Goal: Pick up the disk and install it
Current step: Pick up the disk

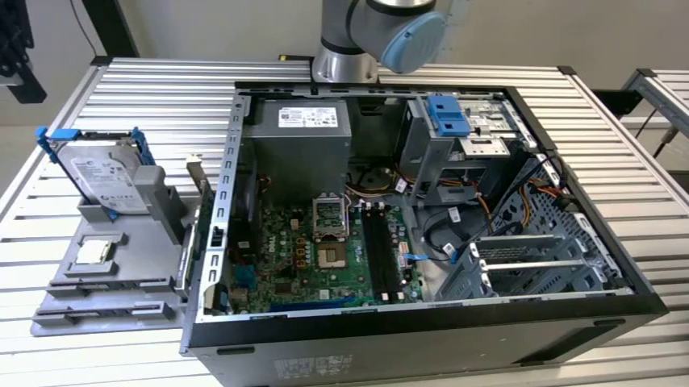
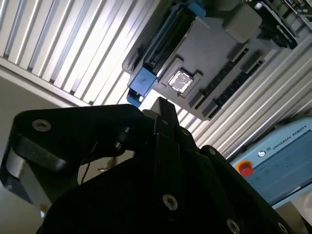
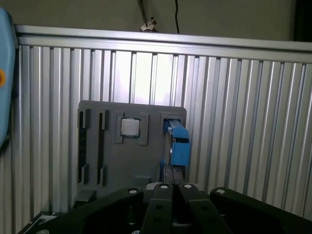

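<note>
The disk (image 1: 102,172), silver-grey with a white label and a bright blue carrier, stands on edge in a grey fixture (image 1: 108,278) at the exterior view's left, beside the open computer case (image 1: 431,242). In both wrist views it appears edge-on as a blue strip (image 3: 178,145) (image 2: 144,79) on that fixture (image 3: 100,146) (image 2: 219,48). My gripper (image 3: 174,191) hangs well above the fixture, apart from the disk, its black fingers (image 2: 165,114) pressed together with nothing between them. The arm's grey and blue joint (image 1: 379,31) is behind the case.
A small square silver chip (image 1: 95,251) (image 3: 130,127) (image 2: 181,81) lies in the fixture. A blue bracket (image 1: 446,116) sits on the case's drive bay. The ribbed metal table (image 1: 140,89) surrounds the case. A pendant with a red button (image 2: 280,163) lies nearby.
</note>
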Controlling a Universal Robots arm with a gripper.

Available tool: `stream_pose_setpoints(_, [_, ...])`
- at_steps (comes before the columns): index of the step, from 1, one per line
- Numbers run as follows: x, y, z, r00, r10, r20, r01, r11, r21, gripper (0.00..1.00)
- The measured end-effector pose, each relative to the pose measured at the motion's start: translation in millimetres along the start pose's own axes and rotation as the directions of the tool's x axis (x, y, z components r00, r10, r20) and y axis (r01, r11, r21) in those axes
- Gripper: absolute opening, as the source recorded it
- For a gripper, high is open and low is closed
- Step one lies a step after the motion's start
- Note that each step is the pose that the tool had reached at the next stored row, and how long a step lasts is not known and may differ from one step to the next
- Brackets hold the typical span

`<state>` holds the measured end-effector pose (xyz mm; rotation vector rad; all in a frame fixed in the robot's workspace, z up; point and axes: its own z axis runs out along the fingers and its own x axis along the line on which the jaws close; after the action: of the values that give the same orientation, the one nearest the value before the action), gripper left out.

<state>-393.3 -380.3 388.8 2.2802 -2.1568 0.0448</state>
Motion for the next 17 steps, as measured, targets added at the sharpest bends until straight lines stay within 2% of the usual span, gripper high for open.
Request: stream_pose_setpoints(17, [0.0, 0.1, 0.1, 1.0, -0.003, 0.0008, 0.003, 1.0, 0.0002, 0.0])
